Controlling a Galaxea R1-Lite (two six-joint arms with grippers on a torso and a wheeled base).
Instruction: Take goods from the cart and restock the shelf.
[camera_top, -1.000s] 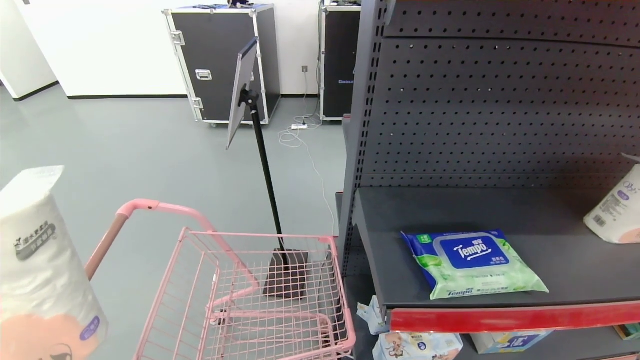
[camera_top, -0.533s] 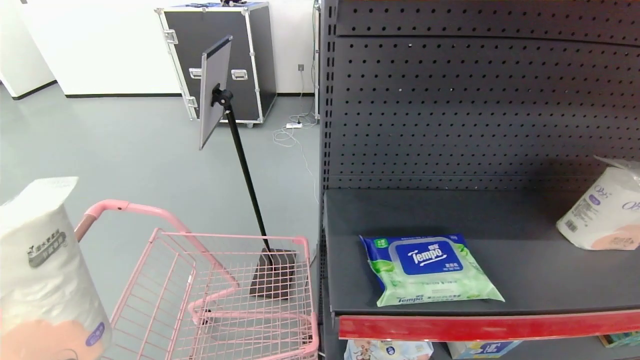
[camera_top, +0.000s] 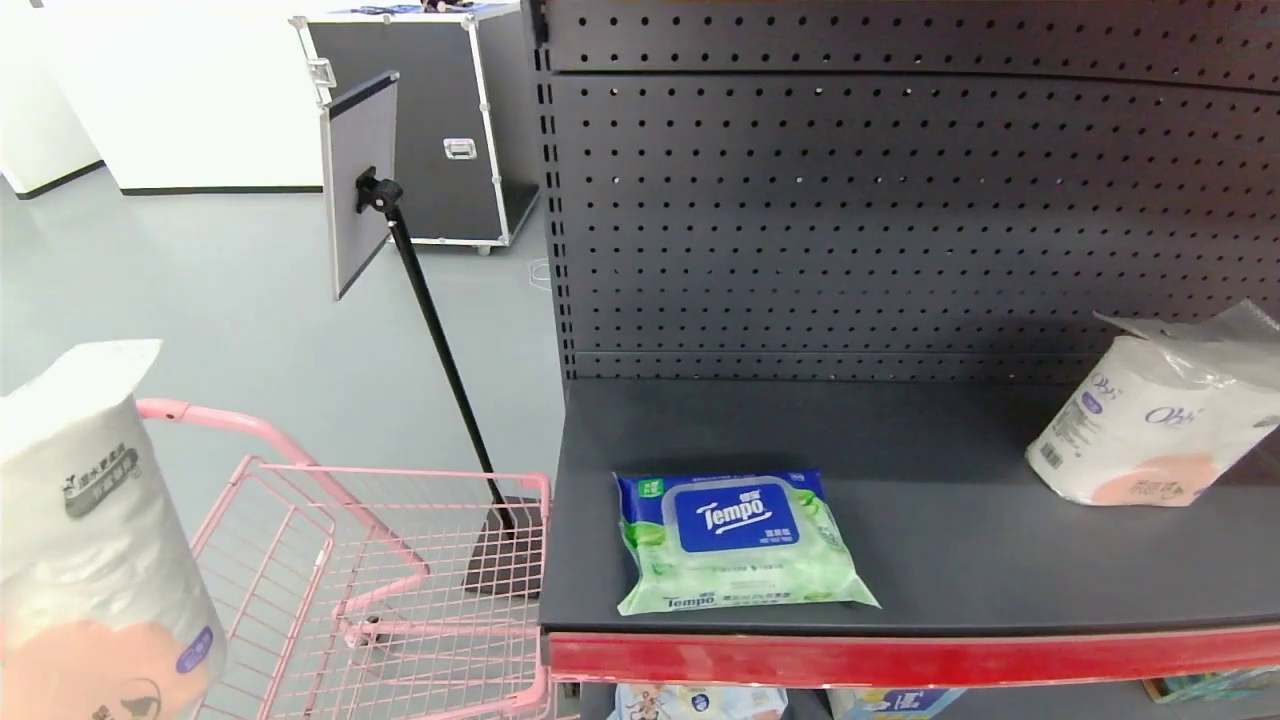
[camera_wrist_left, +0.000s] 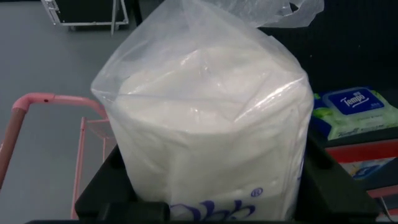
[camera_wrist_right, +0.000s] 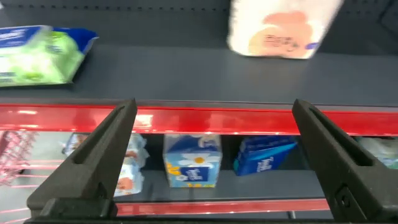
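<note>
Roll pack (camera_top: 90, 540) is sitting between the two dark fingers (camera_wrist_left: 102, 186) of the left gripper (camera_wrist_left: 214, 183), which is clamping it on both sides. The pack is standing nearly upright at the left edge of the head view, raised beside the pink wire cart (camera_top: 380, 560) and well apart from the shelf (camera_top: 950, 560). It is showing white paper rolls under clear film, with loose film bunching at the top. A grey label is running along its side, and a peach patch and a small purple mark are showing near its lower end.

The right gripper (camera_wrist_right: 214, 106) is holding its jaws wide with nothing between them. It is hanging in front of the red edge strip (camera_wrist_right: 211, 118) of the shelf.

A wipes pack (camera_top: 735, 540) is lying flat on the shelf near the front edge, toward the cart side. It is green and white with a blue lid panel. A second roll pack (camera_top: 1150, 430) is leaning on the shelf at the far right, close to the perforated back wall (camera_top: 850, 220). Boxed goods (camera_wrist_right: 193, 158) are standing on the level below.

Behind the cart, a panel on a thin black stand (camera_top: 360, 180) is rising from a floor base, and a black case (camera_top: 420, 120) is standing against the white wall.
</note>
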